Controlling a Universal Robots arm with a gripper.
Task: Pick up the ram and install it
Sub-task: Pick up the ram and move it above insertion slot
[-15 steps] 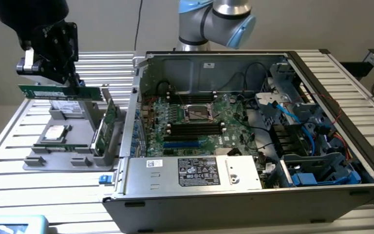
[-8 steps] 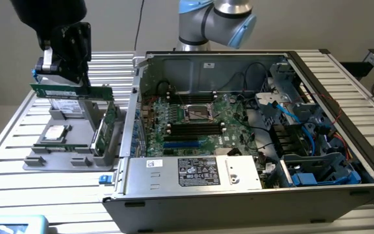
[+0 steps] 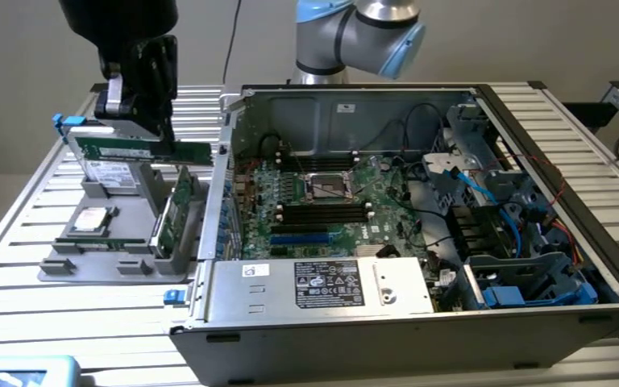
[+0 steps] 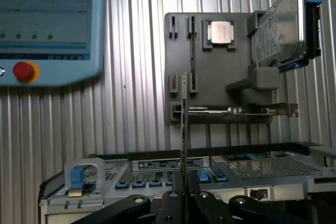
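The ram (image 3: pixel 148 150) is a slim green stick hanging level above the grey holder tray (image 3: pixel 84 262), at the exterior view's left of the open computer case (image 3: pixel 396 322). My gripper (image 3: pixel 143 131) is shut on its upper edge. In the wrist view the ram (image 4: pixel 184 124) shows edge-on as a thin strip rising from between my fingers, with the gripper (image 4: pixel 184 192) closed around its base. The motherboard's black memory slots (image 3: pixel 321 211) and blue slots (image 3: pixel 301 239) lie inside the case, apart from the stick.
The tray carries a processor (image 3: pixel 93 218), a hard drive (image 3: pixel 110 172) and a taller green expansion card (image 3: pixel 175 211) standing upright. Case walls and a power supply (image 3: pixel 321 284) ring the motherboard. Cables and drive cages (image 3: pixel 525 282) crowd the exterior view's right. A pendant with a red button (image 4: pixel 24 71) lies nearby.
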